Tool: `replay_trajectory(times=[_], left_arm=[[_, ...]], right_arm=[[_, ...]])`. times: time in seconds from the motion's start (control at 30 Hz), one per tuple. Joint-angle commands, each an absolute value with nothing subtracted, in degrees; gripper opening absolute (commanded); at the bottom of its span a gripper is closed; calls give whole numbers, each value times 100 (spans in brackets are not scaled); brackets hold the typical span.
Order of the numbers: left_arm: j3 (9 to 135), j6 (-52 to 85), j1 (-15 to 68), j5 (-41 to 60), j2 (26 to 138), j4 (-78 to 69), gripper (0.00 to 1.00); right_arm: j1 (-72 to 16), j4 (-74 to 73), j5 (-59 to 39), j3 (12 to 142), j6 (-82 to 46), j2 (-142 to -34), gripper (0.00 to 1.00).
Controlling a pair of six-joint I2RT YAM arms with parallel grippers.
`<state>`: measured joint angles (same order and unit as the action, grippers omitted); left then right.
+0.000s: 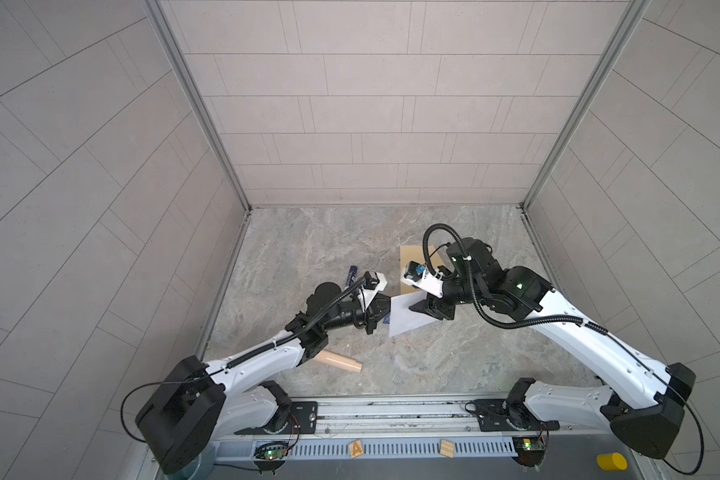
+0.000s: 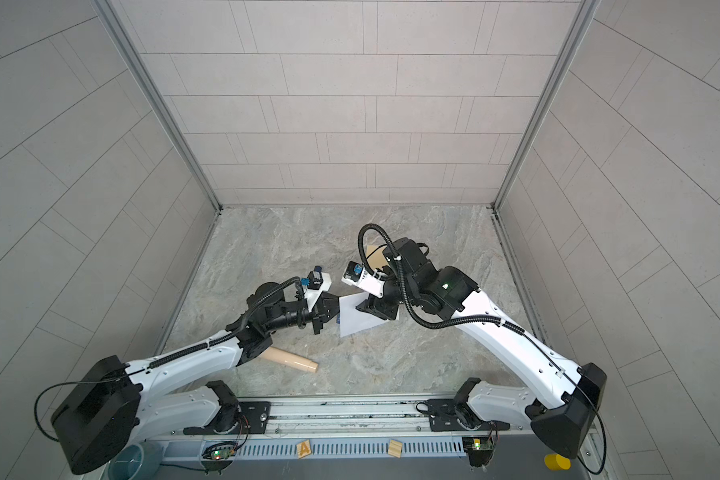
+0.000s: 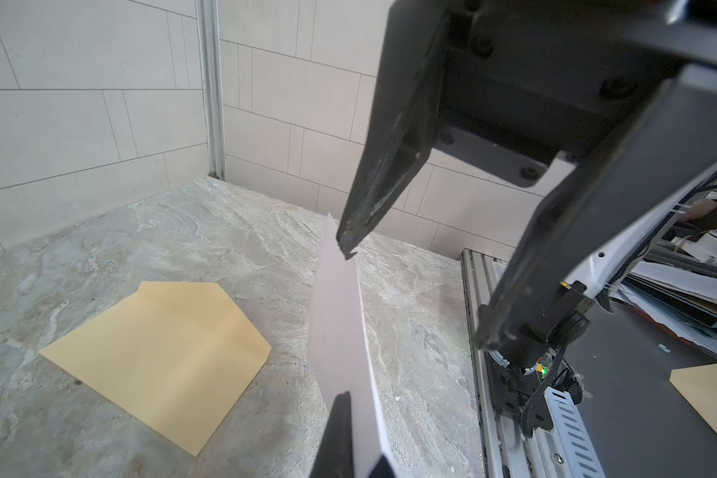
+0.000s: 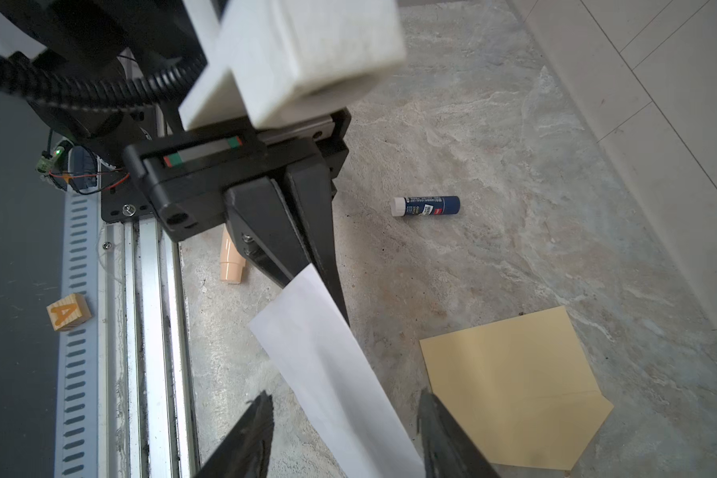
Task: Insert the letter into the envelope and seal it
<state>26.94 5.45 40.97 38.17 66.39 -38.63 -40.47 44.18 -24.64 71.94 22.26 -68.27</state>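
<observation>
Mid-table: letter [image 1: 404,318] held up off the table [image 1: 308,241].
L gripper [image 4: 319,271] has its jaws pressed together on one end of the letter. R gripper [image 4: 344,405] has its jaws apart, one on each side of the other end, w/o pinching it. Envelope [image 1: 410,254] lies flat at approx 12 o'clock from the letter, flap open, partly under the R arm. Glue stick [image 1: 352,274] lies at approx 10 o'clock.

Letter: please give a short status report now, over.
Left gripper shut on letter; right gripper open astride it. Letter in air, outside envelope. Envelope flat, flap open, nothing on it.
</observation>
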Motion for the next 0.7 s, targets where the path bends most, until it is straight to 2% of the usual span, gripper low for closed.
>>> replay_trajectory(times=[0.0,0.17,0.3,0.43,0.53,0.6,0.67], left_arm=[[2588,451,4147,4103,6520,-4260,0],[2567,454,4163,4153,6502,-4296,0],[2532,445,4164,4044,6451,-4281,0],[2505,428,4165,4004,6439,-4281,0],[2494,438,4166,3991,6449,-4280,0],[2480,446,4165,3943,6467,-4276,6],[2462,451,4166,3842,6480,-4280,21]], right_arm=[[-4061,4650,-2553,7403,2471,-6908,55],[-4061,4878,-2728,7492,2521,-7148,50],[-4061,5051,-2841,7549,2548,-7285,35],[-4061,5110,-2894,7559,2574,-7348,27],[-4061,5115,-2899,7559,2594,-7357,17],[-4065,5125,-2879,7559,2612,-7345,10],[-4063,5126,-2796,7559,2628,-7313,3]])
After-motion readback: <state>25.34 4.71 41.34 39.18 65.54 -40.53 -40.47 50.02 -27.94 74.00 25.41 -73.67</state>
